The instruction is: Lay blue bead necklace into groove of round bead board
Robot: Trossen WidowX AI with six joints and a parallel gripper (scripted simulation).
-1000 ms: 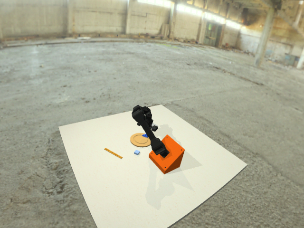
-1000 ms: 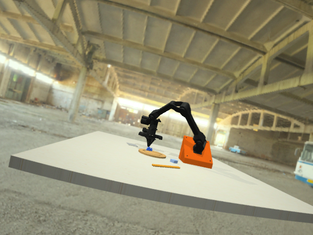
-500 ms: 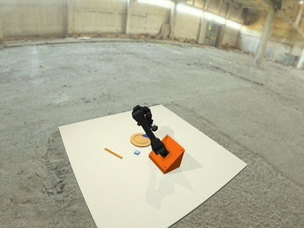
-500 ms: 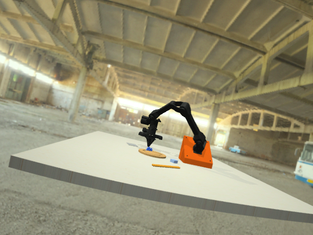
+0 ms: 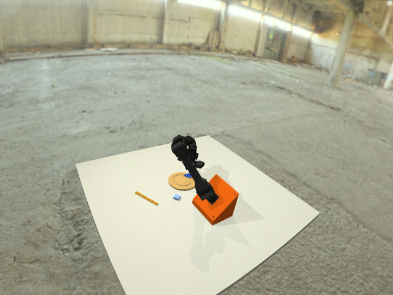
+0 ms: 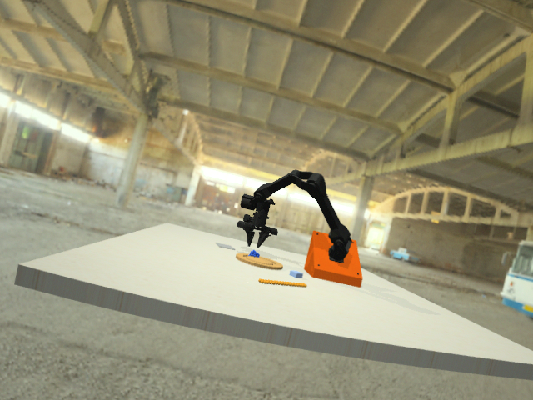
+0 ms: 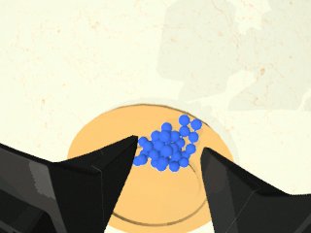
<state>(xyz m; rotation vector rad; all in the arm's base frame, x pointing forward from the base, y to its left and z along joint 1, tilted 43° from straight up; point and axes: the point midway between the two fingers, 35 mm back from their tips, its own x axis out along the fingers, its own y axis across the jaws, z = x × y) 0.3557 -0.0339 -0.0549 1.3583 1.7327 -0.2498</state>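
The blue bead necklace [image 5: 187, 175] [image 6: 254, 253] [image 7: 165, 149] lies bunched in a small heap on the round tan bead board [image 5: 172, 179] [image 6: 277, 266] [image 7: 92, 136]. A few beads stick out from the heap in the wrist view. The heap covers part of the board's thin ring groove, and the necklace is not spread along it. My gripper [image 6: 253, 246] [image 7: 170, 148] is open and empty, pointing down a little above the heap. In the wrist view its fingertips frame the heap on the left and right. The fingertips are hidden in the top view.
An orange beaded strip [image 5: 146, 198] [image 6: 282, 282] lies straight on the table beside a small light blue block [image 5: 176, 196] [image 6: 296, 273]. The orange base [image 5: 223, 193] [image 6: 318, 268] carries the arm. A flat grey piece [image 6: 225, 246] lies behind the board in the exterior view.
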